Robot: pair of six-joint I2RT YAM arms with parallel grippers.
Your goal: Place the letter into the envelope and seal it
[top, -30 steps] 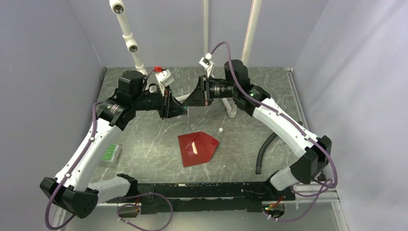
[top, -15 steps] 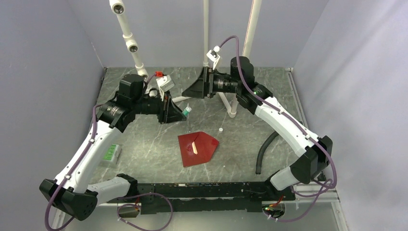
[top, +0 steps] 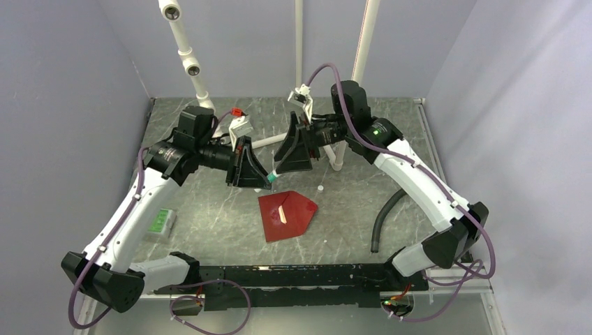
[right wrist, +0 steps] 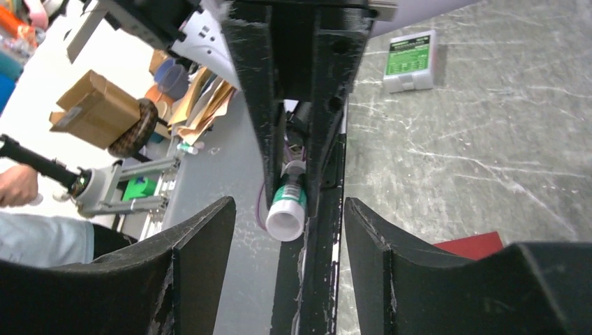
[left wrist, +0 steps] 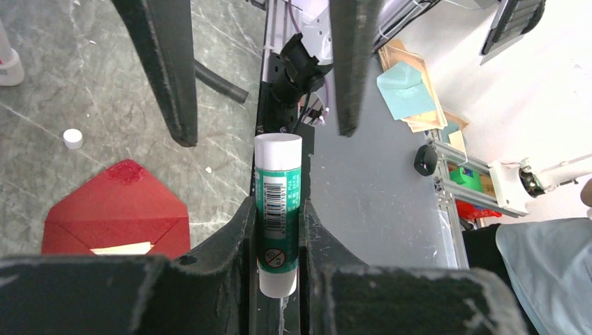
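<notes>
The dark red envelope (top: 287,215) lies flat mid-table with its flap open; it also shows in the left wrist view (left wrist: 115,209). A strip of the pale letter (top: 283,213) shows at the envelope's mouth, also in the left wrist view (left wrist: 124,248). My left gripper (top: 265,180) is shut on a green-and-white glue stick (left wrist: 278,202), held above the table just behind the envelope. My right gripper (top: 280,166) is open, and its fingers (right wrist: 202,251) stand either side of the stick's open white end (right wrist: 286,222) without touching it.
A small white cap (top: 320,188) lies just behind the envelope's tip. A clear plastic box with a green label lies at the left. A black hose (top: 382,218) lies at the right. White pipe legs (top: 336,155) stand behind the grippers.
My left gripper has moved nearer with the glue stick. My right gripper has risen a little and come toward it, and now faces the stick's end with open jaws.
</notes>
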